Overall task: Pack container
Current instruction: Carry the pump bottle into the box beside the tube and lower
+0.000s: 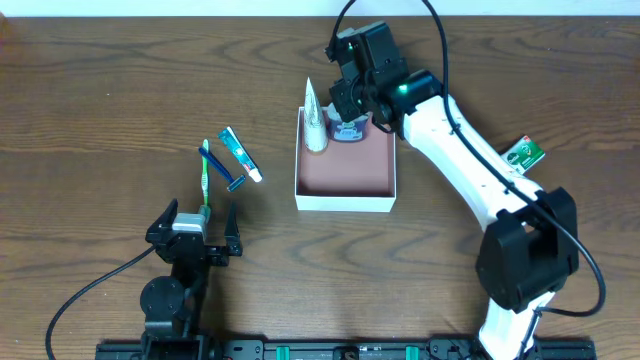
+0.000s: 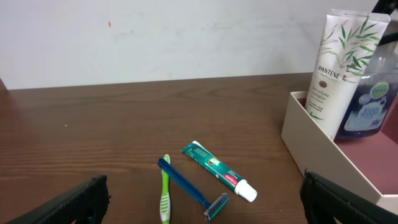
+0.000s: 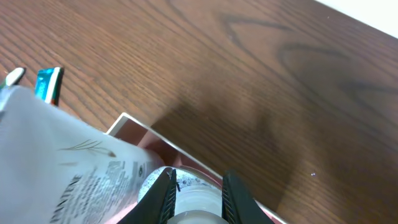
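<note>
There is one each of container [image 1: 345,204], tube [image 2: 339,62], bottle [image 2: 371,102], toothpaste [image 2: 217,170], toothbrush [image 2: 165,198], razor [image 2: 186,185] and green packet [image 1: 524,153].

Counter [image 1: 120,90] stock.
- Ahead of the left fingers [image 2: 81,202]: toothbrush [image 2: 165,196]; razor [image 2: 186,185], touching it at the far end; toothpaste tube [image 2: 217,171], just right of both.
- Further right: container [image 1: 345,205].
- In the container's far end: Pantene tube [image 2: 336,62], upright; beside it a bottle [image 2: 373,93], cap between the right fingers [image 3: 236,196].
- Well right of those fingers: packet [image 1: 524,153].
</note>
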Controlling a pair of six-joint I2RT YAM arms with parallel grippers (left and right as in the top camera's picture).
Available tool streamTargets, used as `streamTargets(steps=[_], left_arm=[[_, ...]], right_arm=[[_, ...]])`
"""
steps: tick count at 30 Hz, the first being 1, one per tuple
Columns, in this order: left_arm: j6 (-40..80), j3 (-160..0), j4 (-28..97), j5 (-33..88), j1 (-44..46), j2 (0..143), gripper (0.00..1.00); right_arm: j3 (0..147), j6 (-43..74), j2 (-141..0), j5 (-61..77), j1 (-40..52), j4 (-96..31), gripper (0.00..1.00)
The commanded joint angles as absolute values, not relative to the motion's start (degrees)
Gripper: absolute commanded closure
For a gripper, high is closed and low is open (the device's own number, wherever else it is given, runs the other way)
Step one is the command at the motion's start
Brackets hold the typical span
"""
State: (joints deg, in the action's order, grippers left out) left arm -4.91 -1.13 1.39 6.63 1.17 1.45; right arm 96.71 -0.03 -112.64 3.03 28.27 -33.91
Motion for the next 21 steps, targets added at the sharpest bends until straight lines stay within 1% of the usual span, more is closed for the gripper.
streamTargets(steps=[1,6,12,14,18,20,21], left_arm=[[-4.89,-0.23,3.44,7.25,0.89,1.48,0.02],[-4.89,-0.23,3.44,7.22,0.89,1.48,0.02],[-4.89,-0.23,3.44,7.25,0.89,1.48,0.02],[-4.89,-0.23,3.44,7.25,0.89,1.48,0.02],[-4.89,-0.23,3.44,7.25,0.89,1.48,0.02],[-4.89,-0.23,3.44,7.25,0.89,1.48,0.02],[-4.89,-0.23,3.44,7.25,0.89,1.48,0.02]], right_arm=[[98.13,-0.97,-113.45,3.46,28.80,-32.91,0.99],[98.13,-0.99,-113.56,3.44,28.80,-32.53,0.99],[98.10,-1.39,-113.58,3.46,28.77,-32.34,0.96],[98.10,-1.41,-113.58,3.44,28.75,-32.32,0.92],[98.10,-1.41,-113.58,3.44,28.77,-32.32,0.77],[98.10,-1.41,-113.58,3.44,28.77,-32.34,0.73],[98.10,-1.39,-113.58,3.44,28.77,-32.36,0.73]])
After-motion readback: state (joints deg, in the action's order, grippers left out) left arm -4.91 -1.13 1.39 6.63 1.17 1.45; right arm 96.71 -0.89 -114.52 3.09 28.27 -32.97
